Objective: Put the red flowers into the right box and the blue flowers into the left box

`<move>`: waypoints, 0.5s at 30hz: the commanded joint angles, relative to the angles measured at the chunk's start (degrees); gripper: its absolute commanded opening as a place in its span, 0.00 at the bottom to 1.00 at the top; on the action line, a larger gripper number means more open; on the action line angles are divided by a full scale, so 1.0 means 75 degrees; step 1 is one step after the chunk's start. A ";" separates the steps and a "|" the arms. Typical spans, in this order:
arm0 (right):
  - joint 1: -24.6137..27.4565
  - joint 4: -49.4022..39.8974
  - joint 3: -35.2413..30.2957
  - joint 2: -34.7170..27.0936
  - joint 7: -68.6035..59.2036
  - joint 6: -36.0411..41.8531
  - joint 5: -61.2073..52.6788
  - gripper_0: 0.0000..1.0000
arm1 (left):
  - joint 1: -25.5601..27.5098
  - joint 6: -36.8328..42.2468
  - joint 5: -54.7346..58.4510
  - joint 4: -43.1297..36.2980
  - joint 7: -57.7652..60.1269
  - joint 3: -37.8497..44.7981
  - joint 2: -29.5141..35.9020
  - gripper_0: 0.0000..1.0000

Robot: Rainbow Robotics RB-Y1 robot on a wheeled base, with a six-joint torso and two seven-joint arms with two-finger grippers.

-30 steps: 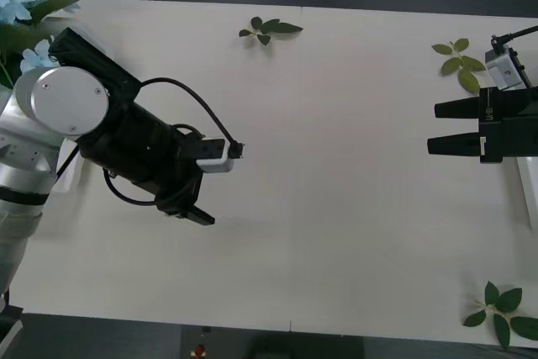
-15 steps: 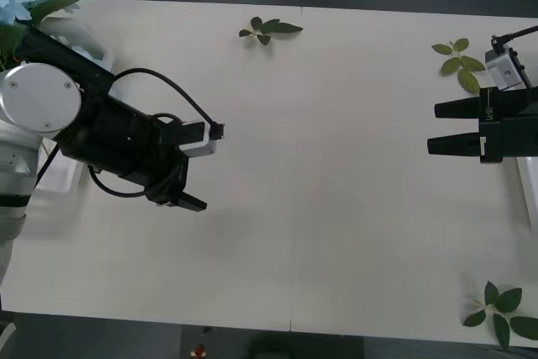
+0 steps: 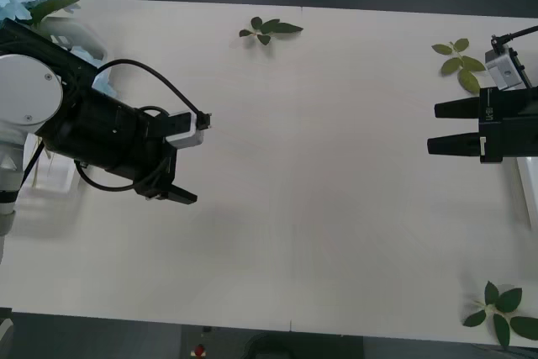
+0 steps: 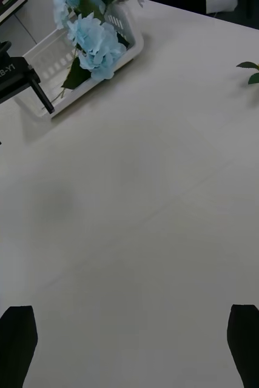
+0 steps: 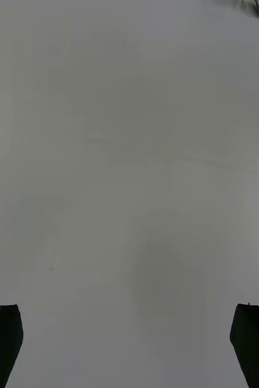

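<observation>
the left gripper [image 3: 183, 157] hangs over the left part of the bench [image 3: 336, 208], jaws released and holding nothing, close to the left box [image 4: 93, 79] at the bench's left edge. the blue flowers [image 4: 96, 36] lie inside that box, heads bunched at one end with dark leaves beneath, so the blue half looks done. the right gripper [image 3: 441, 128] sits at the right side, jaws also released and empty, just beside the white rim of the right box [image 3: 528, 191]. no red flowers are to be seen on the bench, and the inside of the right box lies past the picture's edge, so it cannot be told whether they lie there.

what is left on the bench is leaf sprigs: one at the far middle [image 3: 269, 29], one at the far right [image 3: 458, 60], one at the near right corner [image 3: 504, 308]. the likeliest slip from here is taking a sprig for a flower and boxing it. another risk sits at the left: the arm's bulk and cable run close over the left box, and a careless swing could snag a bloom or nudge the box off the edge. on the right, a blind reach might clip the box rim.
</observation>
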 commanded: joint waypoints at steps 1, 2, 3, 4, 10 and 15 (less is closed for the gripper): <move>-0.0129 -0.0052 -0.0029 -0.0019 -0.0092 0.0022 -0.0037 0.91 | -0.0009 -0.0097 0.0456 -0.0301 -0.0228 0.0351 0.0219 1.00; -0.0129 -0.0052 -0.0029 -0.0019 -0.0092 0.0022 -0.0037 0.91 | -0.0009 -0.0097 0.0515 -0.0289 -0.0228 0.0433 0.0219 1.00; -0.0129 -0.0052 -0.0029 -0.0019 -0.0092 0.0022 -0.0037 0.91 | -0.0021 -0.0097 0.0561 -0.0289 -0.0228 0.0456 0.0219 1.00; -0.0129 -0.0052 -0.0029 -0.0019 -0.0092 0.0022 -0.0037 0.91 | -0.0021 -0.0097 0.0620 -0.0289 -0.0228 0.0468 0.0219 1.00; -0.0129 -0.0052 -0.0029 -0.0019 -0.0092 0.0022 -0.0037 0.91 | 0.0038 -0.0203 0.0901 -0.0289 -0.0228 0.0480 0.0219 1.00; -0.0129 -0.0052 -0.0029 -0.0019 -0.0092 0.0022 -0.0037 0.91 | 0.0166 -0.0507 0.1300 -0.0289 -0.0228 0.0691 0.0219 1.00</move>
